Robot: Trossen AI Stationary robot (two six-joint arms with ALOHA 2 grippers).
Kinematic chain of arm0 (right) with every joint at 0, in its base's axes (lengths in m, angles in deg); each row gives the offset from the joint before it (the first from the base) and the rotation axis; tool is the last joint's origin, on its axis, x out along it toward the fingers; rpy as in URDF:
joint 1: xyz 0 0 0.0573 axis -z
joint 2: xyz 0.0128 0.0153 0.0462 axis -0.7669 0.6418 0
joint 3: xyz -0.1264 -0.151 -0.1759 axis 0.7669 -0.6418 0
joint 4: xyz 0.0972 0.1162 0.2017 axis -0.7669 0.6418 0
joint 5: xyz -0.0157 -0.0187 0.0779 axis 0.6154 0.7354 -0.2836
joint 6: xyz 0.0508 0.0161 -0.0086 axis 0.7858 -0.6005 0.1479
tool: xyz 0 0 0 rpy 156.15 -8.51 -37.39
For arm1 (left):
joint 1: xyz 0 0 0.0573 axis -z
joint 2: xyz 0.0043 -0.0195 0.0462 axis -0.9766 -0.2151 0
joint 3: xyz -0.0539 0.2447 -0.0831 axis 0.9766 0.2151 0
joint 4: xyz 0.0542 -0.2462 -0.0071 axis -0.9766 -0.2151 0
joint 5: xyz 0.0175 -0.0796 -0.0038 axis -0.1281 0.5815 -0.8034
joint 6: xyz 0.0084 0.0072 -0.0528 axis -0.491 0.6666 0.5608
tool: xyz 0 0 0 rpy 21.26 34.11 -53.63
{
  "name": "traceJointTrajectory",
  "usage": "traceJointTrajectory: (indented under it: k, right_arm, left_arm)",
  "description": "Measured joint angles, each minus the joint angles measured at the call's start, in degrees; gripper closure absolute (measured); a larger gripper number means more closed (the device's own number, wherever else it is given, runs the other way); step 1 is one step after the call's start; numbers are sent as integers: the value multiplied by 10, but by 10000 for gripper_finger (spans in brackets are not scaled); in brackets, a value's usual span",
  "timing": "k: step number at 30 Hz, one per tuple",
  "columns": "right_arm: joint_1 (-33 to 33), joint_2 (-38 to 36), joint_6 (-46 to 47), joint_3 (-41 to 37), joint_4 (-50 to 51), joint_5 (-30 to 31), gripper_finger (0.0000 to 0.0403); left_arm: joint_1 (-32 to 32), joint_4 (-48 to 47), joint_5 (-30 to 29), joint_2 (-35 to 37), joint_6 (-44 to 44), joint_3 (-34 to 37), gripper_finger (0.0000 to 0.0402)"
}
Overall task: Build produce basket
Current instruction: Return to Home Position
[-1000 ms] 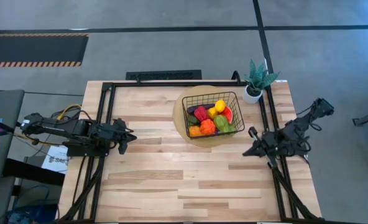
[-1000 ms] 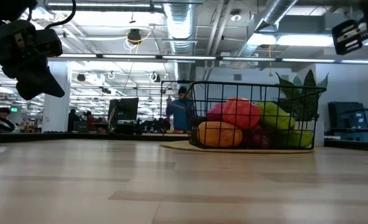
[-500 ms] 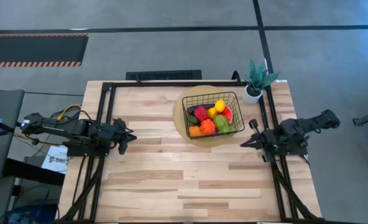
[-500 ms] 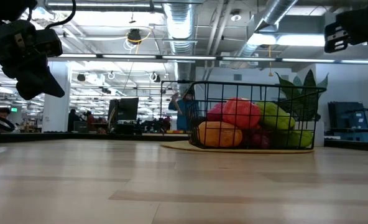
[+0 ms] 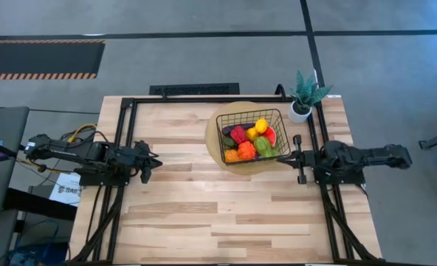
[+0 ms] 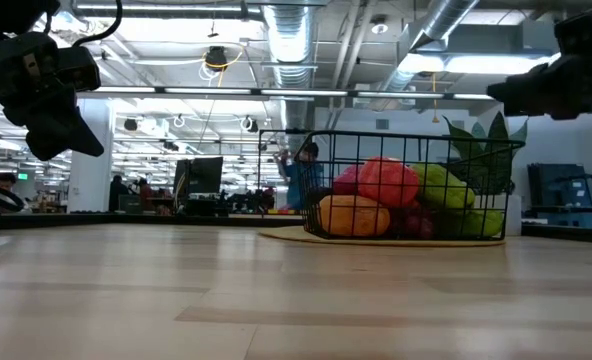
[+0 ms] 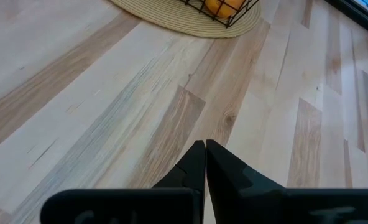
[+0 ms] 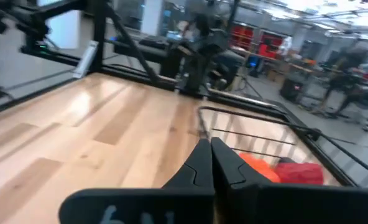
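Note:
The black wire basket [image 5: 252, 135] stands on a round tan mat [image 5: 215, 144] at the table's far middle and holds the toy produce [image 5: 252, 140]: a yellow lemon, red and orange peppers, green pieces. In the low view the basket [image 6: 412, 185] shows heaped with produce. My left gripper [image 5: 156, 161] hovers shut at the table's left side, pointing right. My right gripper [image 5: 290, 157] is shut, just right of the basket, pointing at it, level above the table. The right wrist view shows the basket's rim [image 8: 252, 118] ahead of the shut fingers [image 8: 210, 163].
A potted green plant [image 5: 305, 94] stands at the far right corner, close behind my right arm. A black frame [image 5: 127, 140] runs along the table's left, far and right edges. Bare wood covers the near half [image 5: 226, 214]. People stand in the room beyond [image 6: 298, 170].
My right arm has swung from slanting toward the near edge to lying level, its gripper moving toward the far edge and closer to the basket's right side. The left arm and the basket have kept still.

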Motion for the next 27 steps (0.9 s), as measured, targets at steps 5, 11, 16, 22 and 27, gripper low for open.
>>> traceJointTrajectory:
  k: [5, 11, 16, 22, 27]
  right_arm:
    - [39, 2, 22, 0, 0, -17, 398]
    - [70, 2, 39, 0, 6, -13, 392]
    - [72, 2, 53, 0, 8, -13, 392]
    - [71, 2, 93, 0, 9, -13, 388]
    - [71, 2, 93, 0, 10, -13, 378]
  left_arm:
    - [0, 0, 0, 0, 0, 0, 402]
    - [0, 0, 0, 0, 0, 0, 401]
    - [0, 0, 0, 0, 0, 0, 401]
    - [0, 0, 0, 0, 0, 0, 402]
    - [0, 0, 0, 0, 0, 0, 401]
